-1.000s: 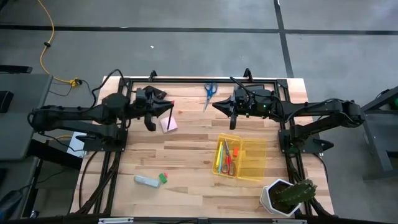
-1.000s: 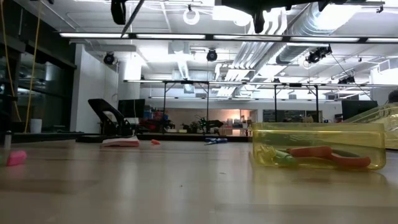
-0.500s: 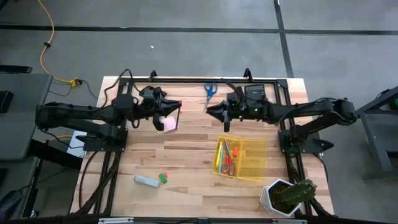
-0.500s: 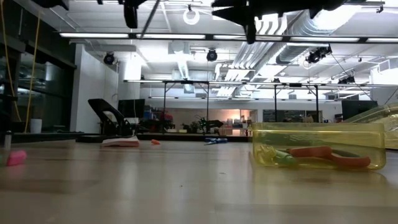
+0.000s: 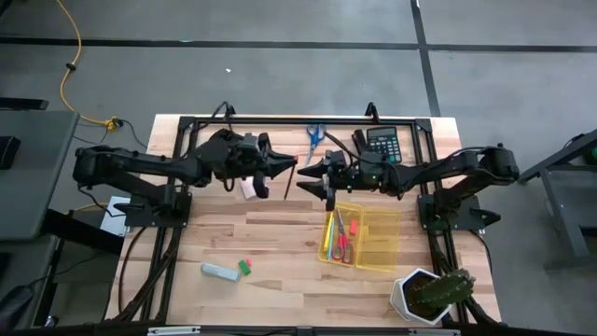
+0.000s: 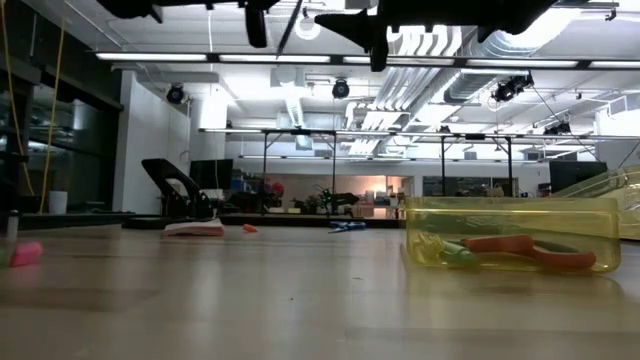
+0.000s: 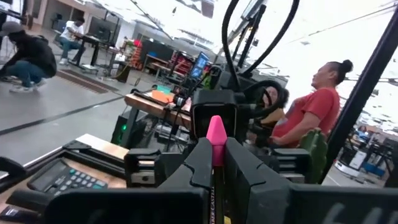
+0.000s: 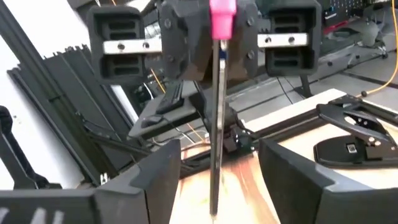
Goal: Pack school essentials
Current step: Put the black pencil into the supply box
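Both arms have swung inward, meeting above the surface point(image 5: 280, 233) near the yellow box point(image 5: 362, 237). Left hand point(image 5: 287, 171) grips the pencil point(image 8: 217, 118); right hand point(image 5: 306, 177) faces it, fingers spread apart.

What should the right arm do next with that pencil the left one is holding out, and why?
Probably shut the right gripper on the pencil. The left gripper clamps its pink-eraser end, the shaft hangs between the right arm's open fingers, and the yellow bin lies on the right arm's side.
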`<act>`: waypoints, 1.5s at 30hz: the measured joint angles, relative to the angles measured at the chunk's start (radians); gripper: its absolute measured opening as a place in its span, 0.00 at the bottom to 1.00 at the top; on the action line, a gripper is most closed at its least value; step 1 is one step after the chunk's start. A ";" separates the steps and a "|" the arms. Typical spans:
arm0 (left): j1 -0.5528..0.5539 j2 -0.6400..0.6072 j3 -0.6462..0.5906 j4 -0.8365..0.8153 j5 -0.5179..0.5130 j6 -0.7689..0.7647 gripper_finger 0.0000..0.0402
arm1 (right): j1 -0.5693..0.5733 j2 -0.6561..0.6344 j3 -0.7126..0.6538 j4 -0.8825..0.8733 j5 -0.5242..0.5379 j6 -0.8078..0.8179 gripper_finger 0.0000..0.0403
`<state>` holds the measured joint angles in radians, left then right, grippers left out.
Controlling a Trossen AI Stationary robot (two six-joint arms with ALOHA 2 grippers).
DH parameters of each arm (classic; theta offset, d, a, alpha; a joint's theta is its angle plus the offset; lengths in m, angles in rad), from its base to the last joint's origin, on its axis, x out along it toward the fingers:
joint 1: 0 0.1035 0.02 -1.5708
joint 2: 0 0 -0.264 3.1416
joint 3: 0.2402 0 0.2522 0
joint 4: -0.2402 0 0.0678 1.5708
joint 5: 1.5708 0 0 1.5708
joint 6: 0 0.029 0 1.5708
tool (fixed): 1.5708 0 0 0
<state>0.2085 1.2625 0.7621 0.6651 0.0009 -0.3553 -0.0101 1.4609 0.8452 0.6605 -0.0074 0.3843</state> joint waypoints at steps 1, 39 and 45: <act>0.000 0.014 0.012 -0.001 0.000 0.000 0.00 | 0.000 0.000 0.000 0.006 0.000 0.000 0.51; 0.073 -0.172 0.111 -0.501 0.049 0.096 0.35 | -0.048 -0.227 -0.003 -0.410 -0.010 -0.096 0.01; 0.083 -0.394 0.111 -0.742 0.090 0.125 0.39 | -0.041 -0.362 -0.024 -0.583 -0.008 -0.097 0.01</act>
<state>0.2919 0.8688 0.8726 -0.0773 0.0906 -0.2306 -0.0507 1.0989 0.8209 0.0775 -0.0154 0.2871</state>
